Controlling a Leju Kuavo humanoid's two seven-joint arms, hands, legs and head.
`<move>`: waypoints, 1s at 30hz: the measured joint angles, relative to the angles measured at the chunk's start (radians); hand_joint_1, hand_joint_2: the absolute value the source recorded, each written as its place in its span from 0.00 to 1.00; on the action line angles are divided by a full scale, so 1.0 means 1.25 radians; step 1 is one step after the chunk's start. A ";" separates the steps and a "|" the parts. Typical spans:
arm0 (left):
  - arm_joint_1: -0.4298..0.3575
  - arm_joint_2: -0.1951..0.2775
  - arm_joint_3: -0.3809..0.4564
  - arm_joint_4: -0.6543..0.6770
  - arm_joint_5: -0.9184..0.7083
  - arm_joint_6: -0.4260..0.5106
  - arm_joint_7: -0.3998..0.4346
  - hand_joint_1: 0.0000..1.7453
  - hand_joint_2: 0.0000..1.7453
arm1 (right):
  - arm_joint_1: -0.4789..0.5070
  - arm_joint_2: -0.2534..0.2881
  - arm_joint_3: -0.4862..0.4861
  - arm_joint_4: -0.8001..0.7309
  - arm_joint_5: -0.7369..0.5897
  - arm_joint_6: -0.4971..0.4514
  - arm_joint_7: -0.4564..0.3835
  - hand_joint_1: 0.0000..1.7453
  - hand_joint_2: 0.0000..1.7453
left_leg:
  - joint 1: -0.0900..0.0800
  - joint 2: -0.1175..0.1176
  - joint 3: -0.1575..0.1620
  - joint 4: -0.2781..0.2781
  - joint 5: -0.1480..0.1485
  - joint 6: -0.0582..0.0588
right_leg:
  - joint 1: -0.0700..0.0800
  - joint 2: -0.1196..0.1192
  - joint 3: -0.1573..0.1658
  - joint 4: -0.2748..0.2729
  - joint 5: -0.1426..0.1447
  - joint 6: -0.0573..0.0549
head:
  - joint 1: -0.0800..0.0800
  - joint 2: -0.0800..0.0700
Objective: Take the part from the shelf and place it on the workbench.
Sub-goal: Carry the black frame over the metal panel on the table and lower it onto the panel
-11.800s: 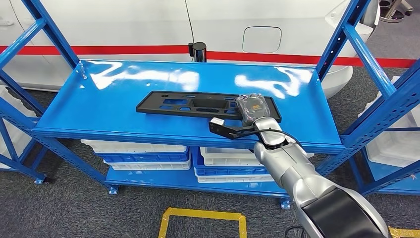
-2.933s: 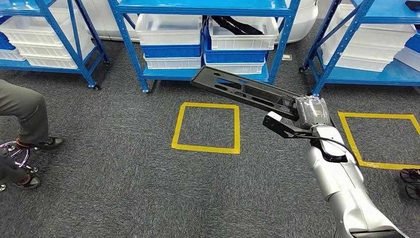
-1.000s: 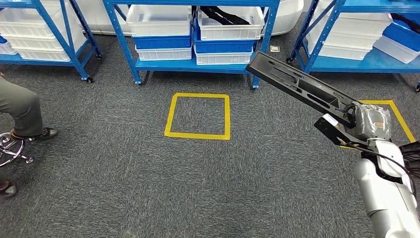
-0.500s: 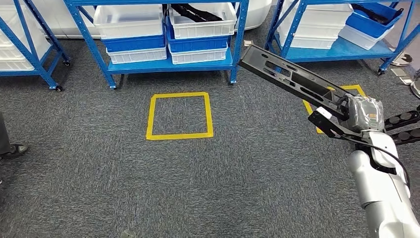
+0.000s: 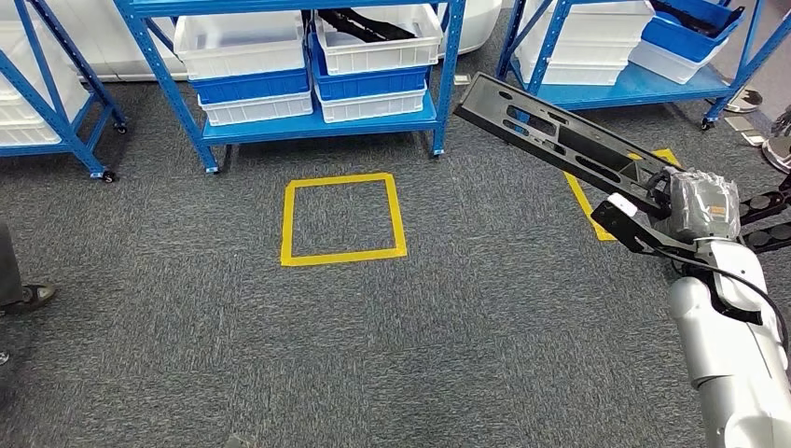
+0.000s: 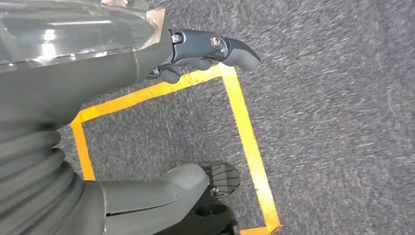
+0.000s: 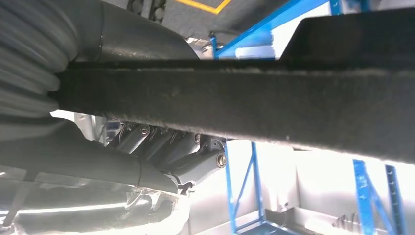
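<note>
From the head view, a taped square (image 5: pixel 343 218) lies on the floor (image 5: pixel 420 355) at 12 o'clock. Behind it stands a rack (image 5: pixel 289 131), with bins (image 5: pixel 244 58) stacked on its low shelf; a long piece (image 5: pixel 359 22) lies in the right-hand top bin (image 5: pixel 378 51). A second rack (image 5: pixel 620 89) stands at 1 o'clock, also carrying bins (image 5: pixel 686 33), and a third (image 5: pixel 56 121) at 10 o'clock. A shoe (image 5: pixel 33 297) rests on the floor at 9 o'clock. The part (image 5: pixel 550 135) juts from the right robot hand (image 5: pixel 695 207) at 2 o'clock toward 12, above the floor, its far end before the gap between racks. A second taped square (image 5: pixel 588 201) lies beneath it. The left robot hand (image 6: pixel 205 51) hangs over a taped square (image 6: pixel 244 132) on the floor.
</note>
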 joint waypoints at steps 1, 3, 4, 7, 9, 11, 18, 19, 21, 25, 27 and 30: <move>0.000 -0.001 0.000 0.000 0.000 0.000 -0.004 0.00 1.00 | -0.003 -0.001 0.000 0.000 0.000 0.001 0.001 1.00 1.00 | -0.001 0.006 0.000 0.000 0.000 -0.001 | 0.001 0.006 -0.001 -0.001 0.004 -0.005 | 0.000 0.000; 0.001 -0.002 0.000 0.000 0.001 0.001 -0.009 0.00 1.00 | -0.005 -0.002 -0.001 0.000 0.001 0.003 0.003 1.00 1.00 | 0.000 0.004 -0.004 0.010 -0.009 -0.008 | -0.011 0.019 0.003 -0.006 0.013 -0.015 | 0.000 0.000; 0.001 -0.002 0.001 0.000 0.001 0.002 -0.010 0.00 1.00 | -0.005 -0.003 -0.001 0.000 0.003 0.004 0.003 1.00 1.00 | 0.001 -0.006 -0.013 0.031 -0.025 -0.013 | -0.017 0.025 0.005 -0.008 0.018 -0.020 | -0.001 0.000; 0.002 -0.002 0.004 0.000 0.001 0.002 -0.012 0.00 1.00 | -0.003 -0.001 -0.001 0.000 0.006 0.006 0.005 1.00 1.00 | 0.014 -0.035 -0.074 0.179 -0.110 -0.031 | -0.022 0.047 0.000 -0.007 0.025 -0.026 | -0.004 0.000; 0.003 -0.002 0.007 0.000 0.001 0.002 -0.011 0.00 1.00 | -0.001 0.000 -0.001 0.001 0.006 0.006 0.005 1.00 1.00 | 0.021 -0.037 -0.099 0.240 -0.126 -0.038 | -0.022 0.065 -0.005 -0.001 0.026 -0.027 | -0.005 0.000; 0.004 -0.001 0.008 0.000 0.001 0.002 -0.011 0.00 1.00 | 0.001 0.000 -0.001 0.001 0.006 0.006 0.006 1.00 1.00 | 0.027 -0.043 -0.067 0.177 -0.081 -0.039 | -0.022 0.084 -0.009 0.007 0.026 -0.025 | -0.005 0.000; 0.001 -0.001 0.008 0.000 -0.001 0.005 -0.009 0.00 1.00 | 0.003 -0.006 -0.005 0.000 0.008 0.011 0.010 1.00 1.00 | 0.030 -0.065 0.012 0.012 -0.025 -0.012 | -0.022 0.128 -0.037 0.018 0.030 0.006 | -0.005 0.000; 0.000 -0.002 0.008 0.000 -0.001 0.005 -0.009 0.00 1.00 | 0.003 -0.010 -0.007 0.000 0.008 0.012 0.010 1.00 1.00 | 0.031 -0.056 0.015 0.004 -0.020 -0.006 | -0.021 0.113 -0.048 0.033 0.022 0.007 | -0.004 0.000; 0.000 -0.003 0.008 0.000 -0.002 0.005 -0.009 0.00 1.00 | 0.002 -0.013 -0.009 -0.001 0.009 0.014 0.011 1.00 1.00 | 0.033 -0.037 0.018 -0.008 -0.012 0.002 | -0.023 0.072 -0.090 0.114 -0.016 0.007 | 0.001 0.000; 0.001 -0.004 0.009 0.000 -0.003 0.005 -0.008 0.00 1.00 | 0.003 -0.014 -0.010 0.000 0.009 0.019 0.012 1.00 1.00 | 0.035 0.003 0.017 -0.007 -0.014 0.000 | -0.036 0.048 -0.151 0.244 -0.052 0.027 | 0.006 0.000; 0.001 -0.004 0.009 0.000 -0.004 0.005 -0.008 0.00 1.00 | 0.003 -0.015 -0.011 0.000 0.009 0.021 0.013 1.00 1.00 | 0.038 0.021 0.017 -0.002 -0.018 -0.008 | -0.044 0.020 -0.094 0.138 -0.012 0.047 | 0.007 0.000; 0.000 -0.005 0.009 -0.001 -0.006 0.006 -0.008 0.00 1.00 | -0.002 -0.014 -0.012 0.001 0.009 0.021 0.013 1.00 1.00 | 0.031 0.045 0.019 0.009 -0.028 -0.026 | -0.037 -0.024 -0.031 0.022 0.023 0.048 | 0.010 0.000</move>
